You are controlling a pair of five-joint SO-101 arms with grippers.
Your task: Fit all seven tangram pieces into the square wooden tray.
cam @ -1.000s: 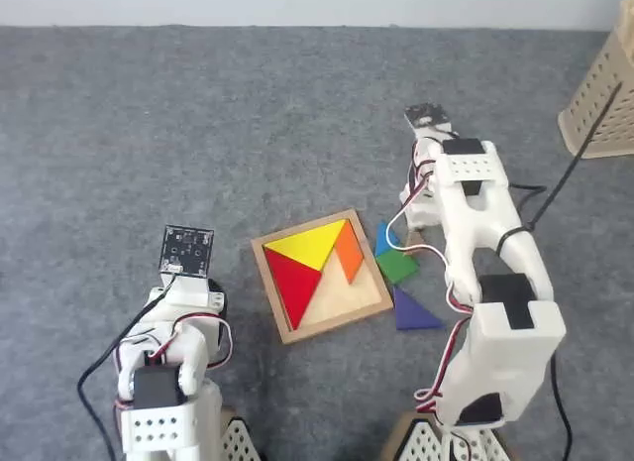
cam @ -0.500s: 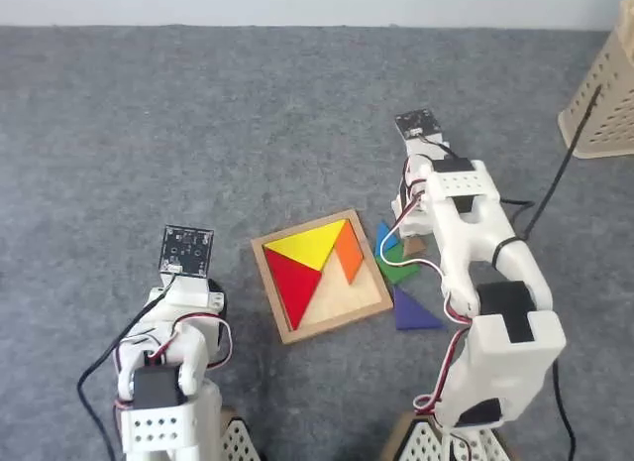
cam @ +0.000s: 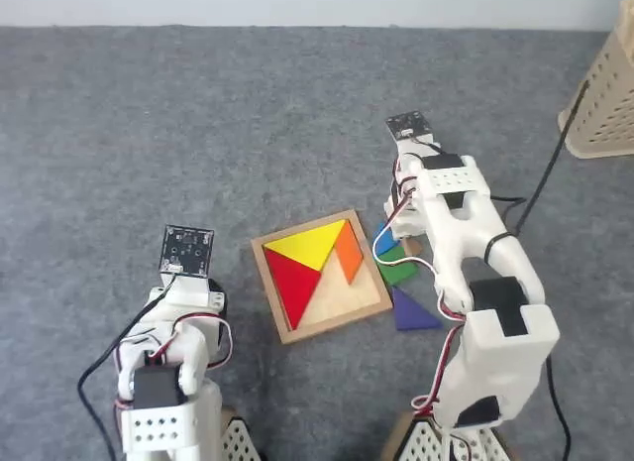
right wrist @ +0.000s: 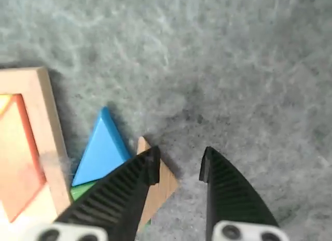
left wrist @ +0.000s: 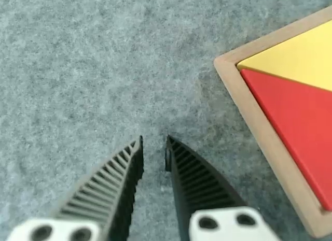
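The square wooden tray (cam: 272, 307) lies mid-table, holding a yellow triangle (cam: 307, 245), a red triangle (cam: 294, 279) and an orange piece (cam: 349, 251). Beside its right edge lie a blue triangle (cam: 381, 241), a green piece (cam: 398, 270) and a purple triangle (cam: 414, 310). My right gripper (right wrist: 179, 163) is open low over the carpet; one finger overlaps a tan wooden piece (right wrist: 162, 188) next to the blue triangle (right wrist: 101, 147). My left gripper (left wrist: 154, 143) hovers over bare carpet near the tray's corner (left wrist: 228, 70), its tips a narrow gap apart, holding nothing.
A perforated beige basket (cam: 604, 94) stands at the far right edge. Grey carpet covers the table, with free room along the back and on the left. The right arm (cam: 466, 233) hangs over the loose pieces.
The right arm has swung left toward the tray and the loose pieces. The left arm has not moved.
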